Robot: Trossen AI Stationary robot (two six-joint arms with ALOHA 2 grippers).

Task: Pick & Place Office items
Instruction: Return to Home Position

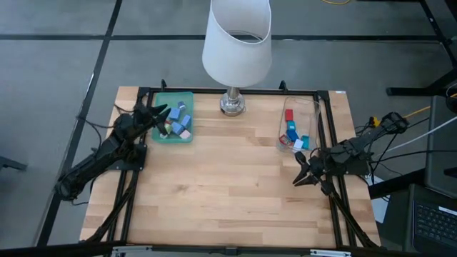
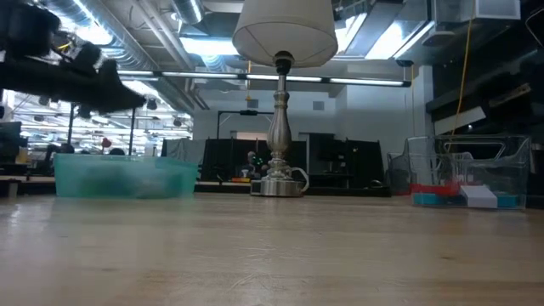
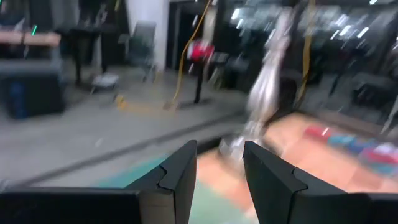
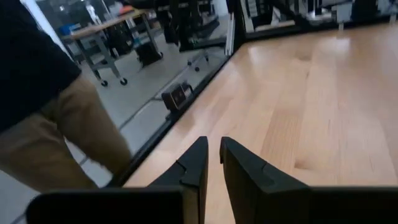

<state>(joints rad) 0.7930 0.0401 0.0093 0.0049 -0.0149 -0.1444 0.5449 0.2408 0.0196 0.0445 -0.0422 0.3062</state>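
Bright ceiling strip lights (image 2: 204, 42) glare across the room behind the lamp (image 2: 285, 34); the wooden table (image 1: 235, 178) sits evenly lit, shadows soft.

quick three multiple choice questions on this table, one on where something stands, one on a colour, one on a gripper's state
1. Where does the lamp stand?
A. on the floor beside the table
B. at the table's far edge, between the green tray and the clear bin
C. at the table's near edge

2. What colour is the piece at the clear bin's far end, away from the arms?
A. yellow
B. red
C. black

3. How is the left gripper?
A. shut on a blue piece
B. shut on a cable
C. open and empty

Answers:
1. B: the high view shows its base between the two.
2. B: the red piece lies there.
3. C: the left wrist view shows a gap between its fingers with nothing in it.

The right gripper waits near the bin.
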